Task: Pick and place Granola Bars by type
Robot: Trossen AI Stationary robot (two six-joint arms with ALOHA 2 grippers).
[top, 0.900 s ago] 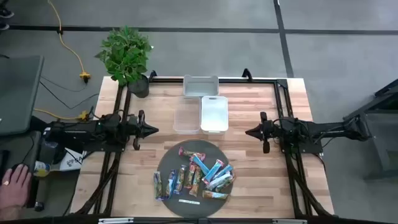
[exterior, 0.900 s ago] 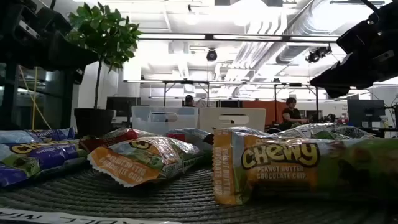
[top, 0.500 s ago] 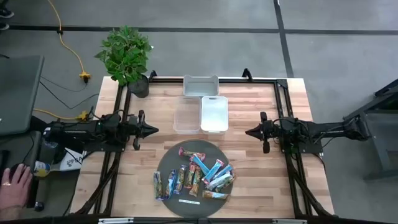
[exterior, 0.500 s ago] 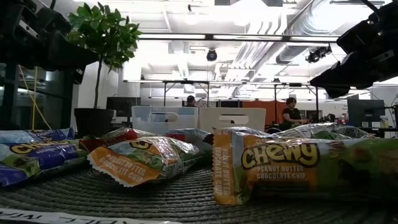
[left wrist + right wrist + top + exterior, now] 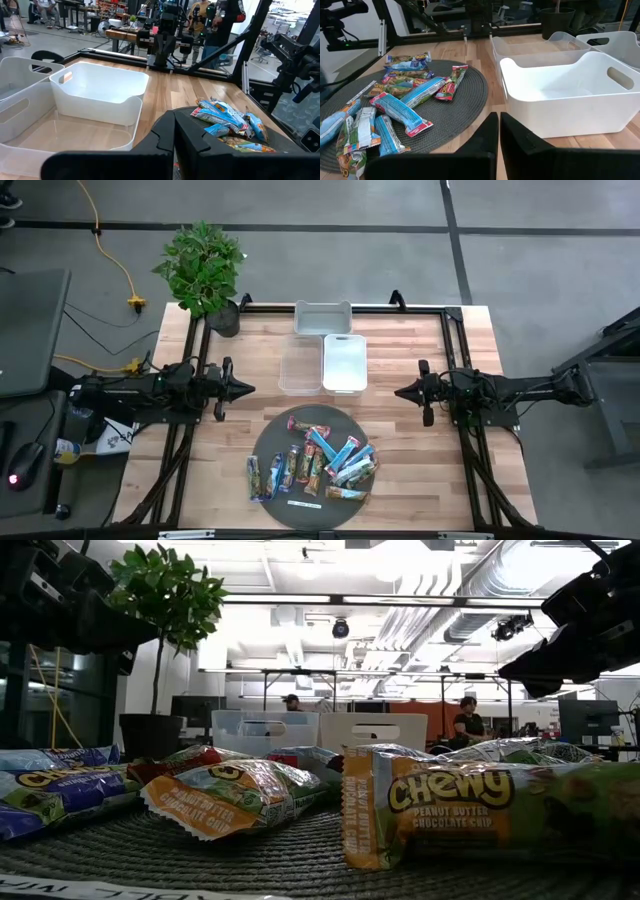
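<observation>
None of the Granola Bars are sorted yet; I see them all piled on the round mat. My bins sit empty. Both my left gripper and right gripper fingers are closed, holding nothing.

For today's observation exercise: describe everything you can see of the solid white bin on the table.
The solid white bin is an opaque, smooth, plastic-looking rectangular tub with rounded corners and an oval handle cut-out in its end wall. It stands upright and empty on the wooden table, behind the round dark mat. A clear bin sits close along one side and another pale bin lies just beyond; whether they touch it cannot be told. Neither gripper touches it.
</observation>
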